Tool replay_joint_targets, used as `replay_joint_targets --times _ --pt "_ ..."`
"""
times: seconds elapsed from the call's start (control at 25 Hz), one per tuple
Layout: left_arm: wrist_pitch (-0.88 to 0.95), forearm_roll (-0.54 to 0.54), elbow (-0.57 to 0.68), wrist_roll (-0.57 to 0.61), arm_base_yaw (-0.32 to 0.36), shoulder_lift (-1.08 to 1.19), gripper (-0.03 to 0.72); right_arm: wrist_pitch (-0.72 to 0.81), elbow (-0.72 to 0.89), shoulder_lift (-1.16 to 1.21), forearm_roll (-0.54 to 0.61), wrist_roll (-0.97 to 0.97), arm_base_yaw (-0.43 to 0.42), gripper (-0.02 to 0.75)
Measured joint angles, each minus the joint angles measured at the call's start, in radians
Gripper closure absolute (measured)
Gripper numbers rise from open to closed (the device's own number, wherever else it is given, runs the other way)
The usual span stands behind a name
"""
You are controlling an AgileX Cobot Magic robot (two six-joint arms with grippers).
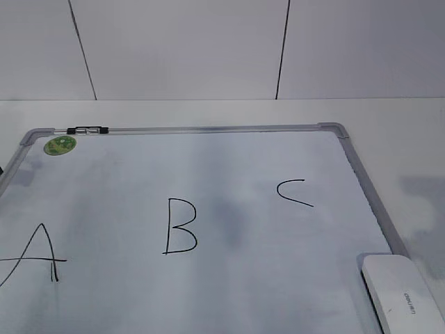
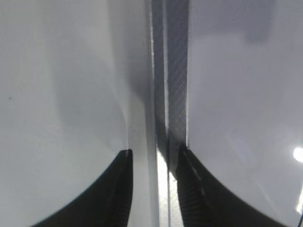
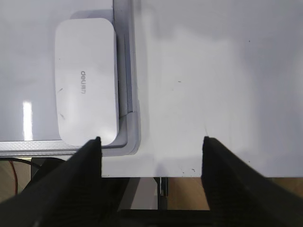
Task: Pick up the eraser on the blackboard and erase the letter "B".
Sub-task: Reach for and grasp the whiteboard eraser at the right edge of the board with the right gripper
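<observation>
The white eraser point(image 1: 403, 296) lies on the blackboard's near right corner and is cut by the picture's edge. The blackboard point(image 1: 229, 163) is a white board with a grey frame. The black letter "B" point(image 1: 179, 226) is in its middle. Neither gripper shows in the exterior view. In the right wrist view the eraser point(image 3: 85, 80) lies beside the board's rounded corner point(image 3: 131, 118). My right gripper point(image 3: 151, 139) is wide open and empty, to the right of the eraser, over the bare table. My left gripper point(image 2: 154, 151) has a narrow gap and hangs empty over the board's frame point(image 2: 170, 71).
A black "A" point(image 1: 35, 254) is at the board's left and a curved "C" point(image 1: 295, 191) at its right. A round green sticker point(image 1: 60, 145) and a small clip point(image 1: 88, 130) are at the far left corner. White table point(image 1: 403, 139) surrounds the board; its near edge point(image 3: 189, 176) shows.
</observation>
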Motion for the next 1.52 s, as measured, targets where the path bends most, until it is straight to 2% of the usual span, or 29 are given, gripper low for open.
replay_joint_targets --times 0.32,0.56,0.64,1.04,1.24,1.52 --pt "0.005 -0.003 -0.009 0.000 0.000 0.014 0.456 0.000 0.000 0.000 0.000 0.000 0.000 0.243" --pt "0.012 -0.010 -0.013 0.000 0.000 0.017 0.617 0.002 0.000 0.000 0.004 0.014 0.000 0.243" --pt "0.012 -0.011 -0.013 0.000 0.000 0.017 0.650 0.004 0.000 0.000 0.004 0.032 0.000 0.244" --pt "0.014 -0.013 -0.015 -0.002 0.000 0.017 0.659 0.026 0.000 0.010 0.037 0.041 0.000 0.243" --pt "0.014 -0.013 -0.015 -0.004 0.000 0.017 0.659 0.028 0.000 0.087 0.124 0.047 0.000 0.240" --pt "0.014 -0.015 -0.015 -0.004 0.000 0.017 0.659 -0.023 0.000 0.228 0.196 0.034 0.000 0.123"
